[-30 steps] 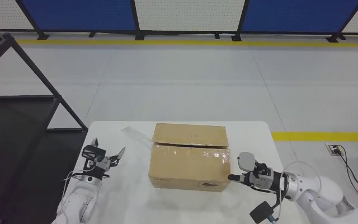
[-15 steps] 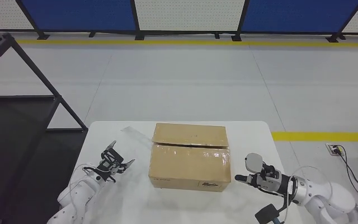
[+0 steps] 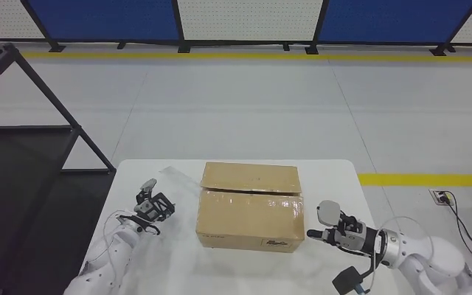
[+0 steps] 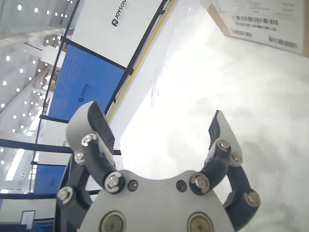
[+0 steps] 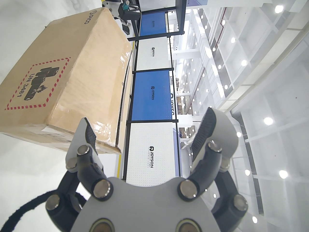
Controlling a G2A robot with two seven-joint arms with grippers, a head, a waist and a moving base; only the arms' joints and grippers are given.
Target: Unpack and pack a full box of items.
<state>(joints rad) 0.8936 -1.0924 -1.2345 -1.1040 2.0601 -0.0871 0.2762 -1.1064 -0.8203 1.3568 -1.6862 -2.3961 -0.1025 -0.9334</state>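
A closed brown cardboard box (image 3: 251, 206) stands in the middle of the white table (image 3: 177, 258), its top flaps down. My left gripper (image 3: 153, 203) is just above the table, left of the box and a short gap from its side, open and holding nothing. In the left wrist view the open gripper (image 4: 157, 119) faces the table, with the box's labelled corner (image 4: 260, 20) beyond. My right gripper (image 3: 322, 221) is open at the box's right front corner, close to its side. The right wrist view has the open gripper (image 5: 148, 121) beside the box (image 5: 72, 78).
A strip of clear tape (image 3: 177, 175) lies on the table by the box's back left corner. A black metal rack (image 3: 44, 169) stands off the table's left side. The table's front edge is out of the top view.
The left gripper has moved right and forward toward the box and turned. The right gripper drew away from the box's corner, then came back a little toward it.
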